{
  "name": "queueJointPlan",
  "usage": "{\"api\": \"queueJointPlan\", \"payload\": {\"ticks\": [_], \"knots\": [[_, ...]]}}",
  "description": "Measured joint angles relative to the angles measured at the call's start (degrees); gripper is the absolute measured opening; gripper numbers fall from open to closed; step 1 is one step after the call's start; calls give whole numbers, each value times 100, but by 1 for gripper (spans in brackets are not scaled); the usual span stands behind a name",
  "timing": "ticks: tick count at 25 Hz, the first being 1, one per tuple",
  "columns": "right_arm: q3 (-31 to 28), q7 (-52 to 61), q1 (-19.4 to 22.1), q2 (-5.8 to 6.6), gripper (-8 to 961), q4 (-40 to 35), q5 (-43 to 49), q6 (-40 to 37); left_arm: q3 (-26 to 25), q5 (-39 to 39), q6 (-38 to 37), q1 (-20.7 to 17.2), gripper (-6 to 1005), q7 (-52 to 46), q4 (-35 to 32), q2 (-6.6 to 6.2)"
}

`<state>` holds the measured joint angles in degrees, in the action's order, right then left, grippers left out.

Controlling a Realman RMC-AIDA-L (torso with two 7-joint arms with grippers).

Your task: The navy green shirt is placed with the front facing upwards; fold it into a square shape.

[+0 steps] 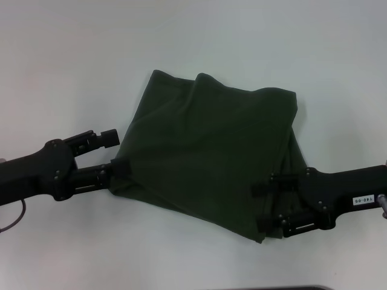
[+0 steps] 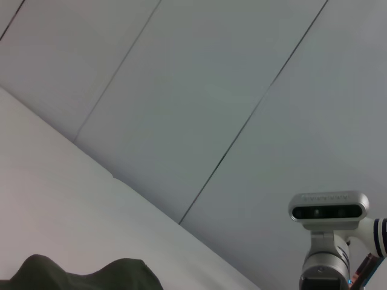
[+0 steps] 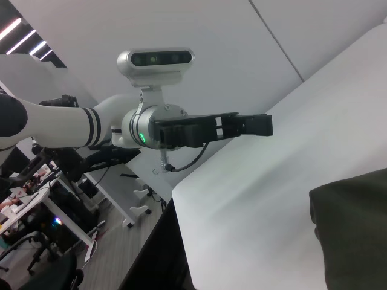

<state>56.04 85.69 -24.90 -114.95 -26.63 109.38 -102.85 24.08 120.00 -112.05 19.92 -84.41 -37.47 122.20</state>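
Already the navy green shirt lies folded into a rough square on the white table. We see the left gripper with fingers spread at its left edge — the lower finger above the cloth. Our right gripper hovers over the shirt's near right corner; it is open, not pinching the fabric.

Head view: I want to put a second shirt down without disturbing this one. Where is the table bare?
The table is bare beyond the far edge of the navy green shirt, and in the near strip between the two arms. It is crowded at the shirt's sides: the left gripper is at its left edge, the right gripper over its near right corner.
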Motion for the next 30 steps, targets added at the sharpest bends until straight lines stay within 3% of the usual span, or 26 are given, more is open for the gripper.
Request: {"api": "queueJointPlan", "payload": {"ticks": [30], "knots": [[-181, 53, -64, -18, 892, 0, 127, 45, 0, 0, 46, 101, 873, 4, -6, -30]]}}
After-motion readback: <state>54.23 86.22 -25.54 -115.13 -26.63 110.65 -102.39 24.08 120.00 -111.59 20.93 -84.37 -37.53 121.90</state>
